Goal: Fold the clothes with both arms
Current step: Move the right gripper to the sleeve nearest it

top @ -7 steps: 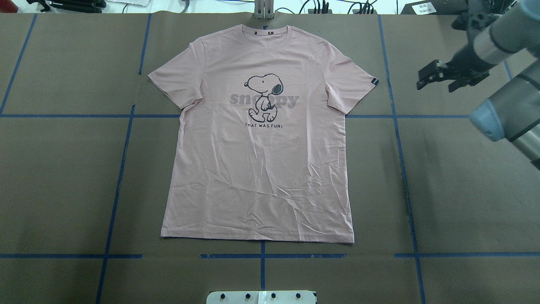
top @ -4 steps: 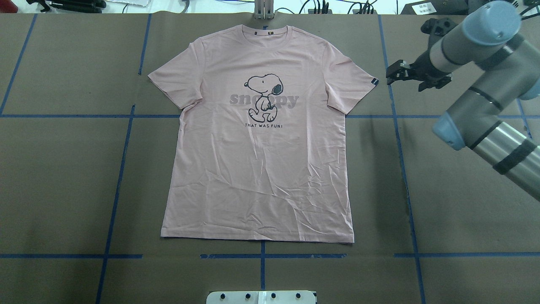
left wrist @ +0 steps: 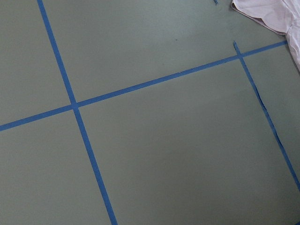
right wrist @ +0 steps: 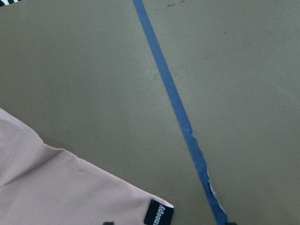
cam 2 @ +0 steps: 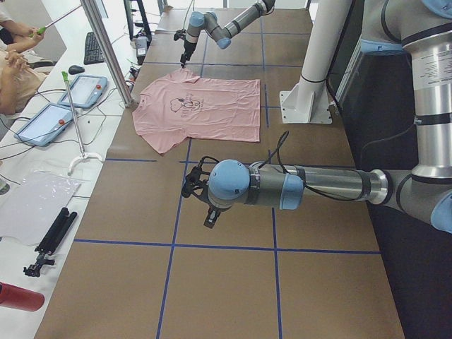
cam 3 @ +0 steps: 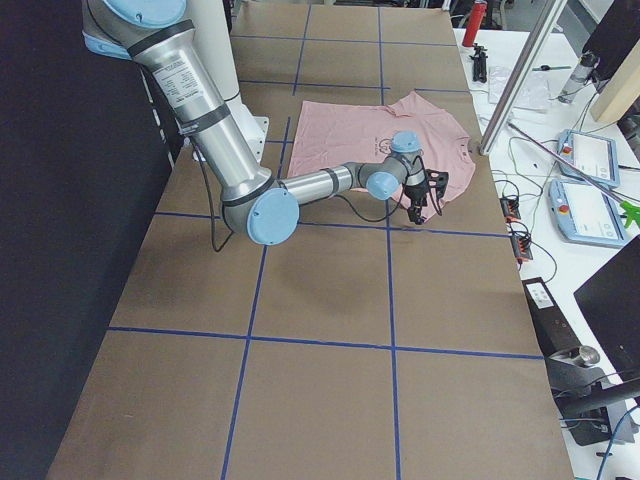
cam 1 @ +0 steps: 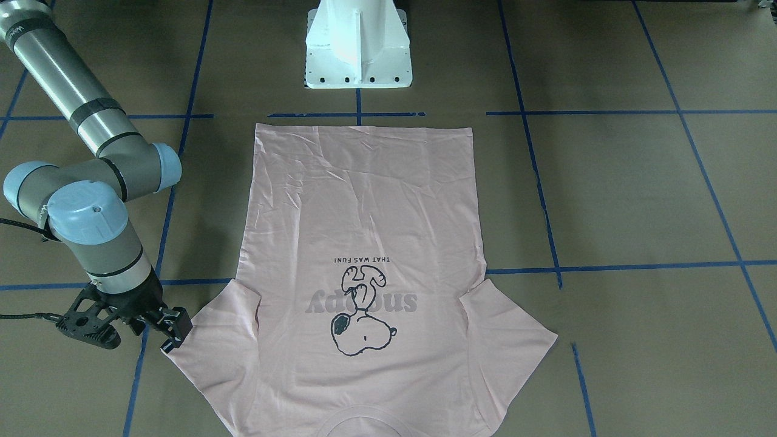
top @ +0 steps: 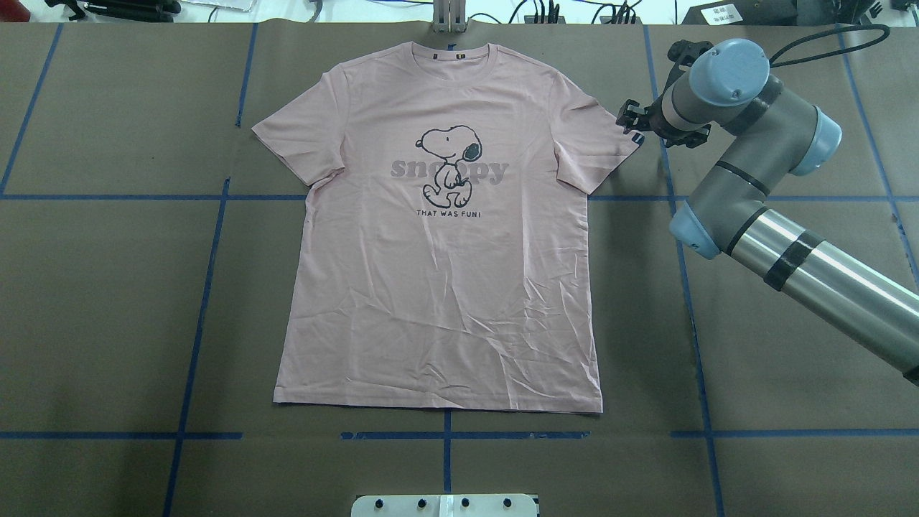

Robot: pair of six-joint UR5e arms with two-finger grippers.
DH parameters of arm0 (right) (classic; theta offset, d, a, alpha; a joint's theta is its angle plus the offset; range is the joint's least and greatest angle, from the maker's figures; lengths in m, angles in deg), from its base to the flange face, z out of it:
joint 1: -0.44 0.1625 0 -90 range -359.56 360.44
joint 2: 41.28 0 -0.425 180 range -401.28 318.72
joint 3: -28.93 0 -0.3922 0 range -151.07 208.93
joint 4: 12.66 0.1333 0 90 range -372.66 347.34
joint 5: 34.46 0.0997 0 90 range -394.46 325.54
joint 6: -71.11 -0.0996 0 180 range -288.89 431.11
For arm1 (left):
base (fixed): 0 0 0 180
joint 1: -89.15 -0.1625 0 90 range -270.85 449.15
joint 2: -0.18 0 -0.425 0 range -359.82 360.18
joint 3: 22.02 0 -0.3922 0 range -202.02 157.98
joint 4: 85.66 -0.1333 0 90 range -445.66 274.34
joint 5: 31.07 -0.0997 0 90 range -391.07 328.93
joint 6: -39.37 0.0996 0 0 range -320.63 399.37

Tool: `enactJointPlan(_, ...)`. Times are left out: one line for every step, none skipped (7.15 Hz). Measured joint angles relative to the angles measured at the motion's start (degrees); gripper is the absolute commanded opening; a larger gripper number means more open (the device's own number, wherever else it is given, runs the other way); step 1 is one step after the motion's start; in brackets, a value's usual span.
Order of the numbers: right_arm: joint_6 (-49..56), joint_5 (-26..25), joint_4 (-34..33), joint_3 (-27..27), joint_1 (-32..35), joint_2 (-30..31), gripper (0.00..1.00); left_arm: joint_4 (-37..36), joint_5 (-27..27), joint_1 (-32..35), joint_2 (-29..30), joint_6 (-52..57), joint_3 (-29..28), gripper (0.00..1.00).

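The pale pink T-shirt (top: 445, 287) lies flat and face up in the middle of the table, collar at the far side. It also shows in the front view (cam 1: 364, 206). My right gripper (top: 630, 123) hangs just over the tip of the shirt's right sleeve, by the small dark sleeve tag (right wrist: 158, 213), and its jaws look open and empty; the front view (cam 1: 173, 332) shows it too. My left gripper (cam 2: 208, 215) shows only in the exterior left view, above bare table well off the shirt; I cannot tell whether it is open. The left wrist view catches only a sleeve corner (left wrist: 272, 14).
Blue tape lines (top: 208, 287) grid the brown table cover. The white pedestal base (cam 1: 358, 48) stands at the near edge behind the hem. A metal post (cam 2: 106, 49) and the operators' bench with tablets (cam 2: 42, 123) lie along the far side.
My right arm has swung left, carrying its gripper from the table's far right to the tip of the right sleeve. The shirt has not moved.
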Motion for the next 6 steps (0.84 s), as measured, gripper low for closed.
enactJointPlan(-0.03, -0.87, -0.03, -0.97, -0.42, -0.65, 0.74, 0.03, 0.00, 0.03, -0.07, 0.02, 0.04, 1.00)
enactJointPlan(-0.02, -1.90, -0.08, -1.73, -0.66, -1.17, 0.74, 0.04, 0.01, 0.04, -0.10, 0.05, 0.06, 1.00)
enactJointPlan(0.02, -2.62, -0.10, -2.19, -0.85, -1.50, 0.73, 0.04, 0.01, 0.06, -0.20, 0.09, 0.08, 1.00)
enactJointPlan(0.03, -3.21, -0.11, -2.44, -1.10, -1.82, 0.66, 0.04, 0.01, 0.06, -0.31, 0.11, 0.08, 1.00)
enactJointPlan(0.04, -3.80, -0.11, -2.64, -1.36, -2.02, 0.65, 0.04, 0.01, 0.05, -0.35, 0.12, 0.09, 1.00)
enactJointPlan(0.04, -4.50, -0.12, -2.91, -1.64, -2.09, 0.56, 0.04, 0.01, 0.04, -0.38, 0.12, 0.09, 1.00)
